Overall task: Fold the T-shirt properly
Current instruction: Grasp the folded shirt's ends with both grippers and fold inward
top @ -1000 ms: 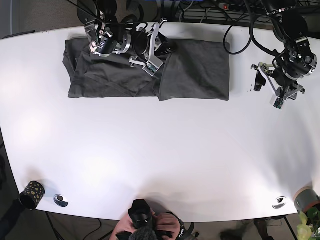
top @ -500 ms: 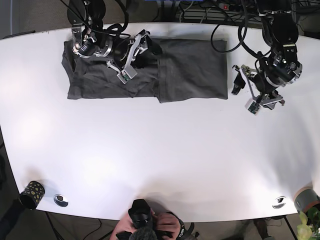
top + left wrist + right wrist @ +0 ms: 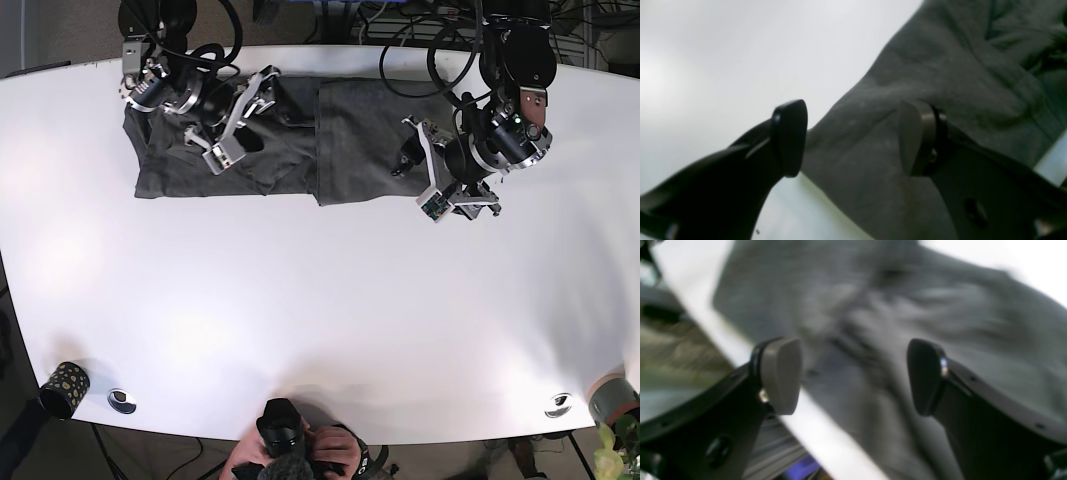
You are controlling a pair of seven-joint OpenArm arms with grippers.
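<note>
The dark grey T-shirt point(image 3: 375, 125) lies partly folded along the far edge of the white table point(image 3: 320, 300). Its right part overlaps the left part in a vertical fold line. My left gripper point(image 3: 420, 178) is open and low over the shirt's right front corner. In the left wrist view the shirt point(image 3: 940, 66) edge runs between the spread fingers of the left gripper point(image 3: 853, 138). My right gripper point(image 3: 243, 122) is open over the shirt's rumpled left half. The right wrist view shows blurred cloth point(image 3: 857, 323) beneath the right gripper point(image 3: 853, 375), near the table's far edge.
A black patterned cup point(image 3: 62, 388) and a small metal disc point(image 3: 122, 400) sit at the near left corner. Another disc point(image 3: 558, 405) and a grey pot point(image 3: 612, 398) sit at the near right. A person with a camera point(image 3: 300, 450) is at the near edge. Cables hang behind the table.
My left arm has swung left from the bare table onto the shirt's right front corner. My right gripper has moved slightly left over the shirt's left half. The left stays open, and the right has opened.
</note>
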